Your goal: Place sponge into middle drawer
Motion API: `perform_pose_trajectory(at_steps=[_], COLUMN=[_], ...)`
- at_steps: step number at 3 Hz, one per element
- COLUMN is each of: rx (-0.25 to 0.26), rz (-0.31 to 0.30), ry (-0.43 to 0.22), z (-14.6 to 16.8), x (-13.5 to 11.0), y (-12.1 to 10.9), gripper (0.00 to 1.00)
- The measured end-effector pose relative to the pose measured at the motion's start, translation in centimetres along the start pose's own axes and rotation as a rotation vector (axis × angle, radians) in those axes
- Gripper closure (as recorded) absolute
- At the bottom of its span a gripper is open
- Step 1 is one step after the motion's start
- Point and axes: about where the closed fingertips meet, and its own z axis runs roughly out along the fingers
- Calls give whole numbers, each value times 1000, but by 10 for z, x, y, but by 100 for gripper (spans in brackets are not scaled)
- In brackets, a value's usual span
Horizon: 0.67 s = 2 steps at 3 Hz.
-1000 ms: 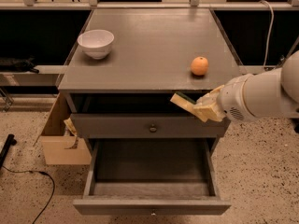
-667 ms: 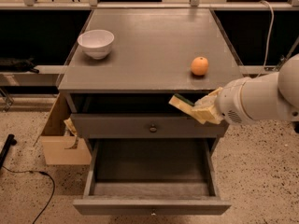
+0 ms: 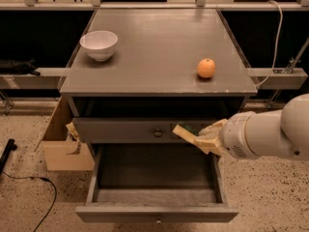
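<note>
My gripper (image 3: pixel 197 137) reaches in from the right on a thick white arm. It hangs in front of the upper drawer front (image 3: pixel 125 130), just above the right rear of the middle drawer (image 3: pixel 154 177). It is shut on the sponge (image 3: pixel 188 129), whose yellow foam juts out to the left with a sliver of dark green on top. The middle drawer is pulled out wide, and its grey floor and side walls are bare.
On the cabinet top stand a white bowl (image 3: pixel 99 44) at the back left and a round orange fruit (image 3: pixel 206 68) at the right. A cardboard box (image 3: pixel 65 146) leans against the cabinet's left side. A black cable (image 3: pixel 34 182) runs over the speckled floor.
The gripper with the sponge has come down and slightly left, from level with the cabinet's top edge to in front of the upper drawer front.
</note>
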Motion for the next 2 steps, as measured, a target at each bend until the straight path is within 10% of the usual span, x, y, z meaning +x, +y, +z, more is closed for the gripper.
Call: perform_pose_trajectory(at_steps=[2], rx=[-91], rz=[39], ry=[69], z=[60], x=[43], y=[26], gripper=[100])
